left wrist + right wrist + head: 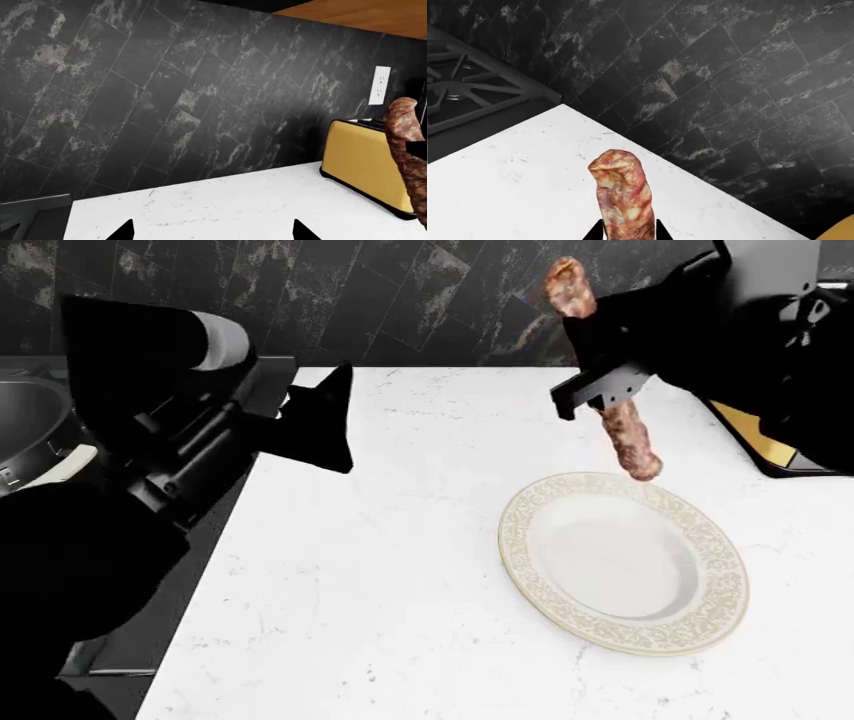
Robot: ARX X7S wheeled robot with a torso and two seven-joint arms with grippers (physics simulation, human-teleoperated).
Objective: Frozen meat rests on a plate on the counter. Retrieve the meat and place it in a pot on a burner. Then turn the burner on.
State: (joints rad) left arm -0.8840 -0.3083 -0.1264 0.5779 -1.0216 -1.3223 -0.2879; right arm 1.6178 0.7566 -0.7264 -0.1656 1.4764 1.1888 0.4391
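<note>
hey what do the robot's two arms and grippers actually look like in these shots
Both arms are matte black and blocky, rendered almost as silhouettes. The left arm has a pale grey-white cylindrical band near its upper joint and ends in the left gripper, whose fingers are flat, black, pointed wedges. The right gripper is equally black and angular, with a bracket-like finger. No cables or markings are visible.
</note>
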